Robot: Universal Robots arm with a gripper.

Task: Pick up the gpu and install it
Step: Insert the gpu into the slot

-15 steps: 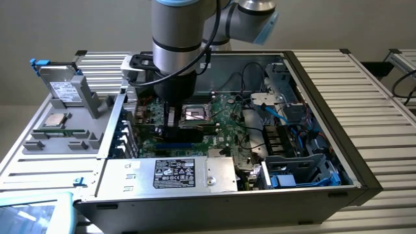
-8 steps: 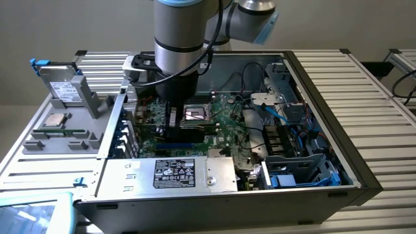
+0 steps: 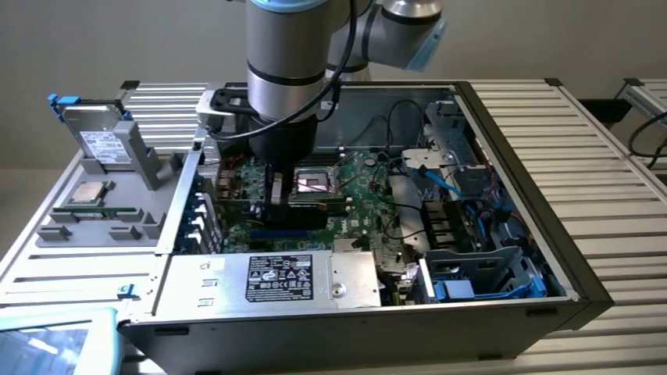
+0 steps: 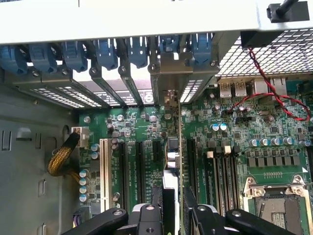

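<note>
The arm was down inside the open case (image 3: 344,336), gripper (image 4: 175,213) low over the motherboard (image 4: 234,142). Fingers (image 4: 191,203) were pinched partway shut on the gpu (image 4: 176,156), which stood on edge between them and ran straight out past the tips. I'd guess that's so its bottom edge lines up with a slot, with the bracket end facing the rear openings (image 4: 168,78) beyond.

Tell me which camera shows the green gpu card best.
The wrist view. There the flat green circuit-board gpu with a silver end bracket stands edge-on between the fingers of the black gripper, running toward the rear slots over the green motherboard. In the exterior view much of it shows below the fingers, but only as a broad dark shape.
</note>
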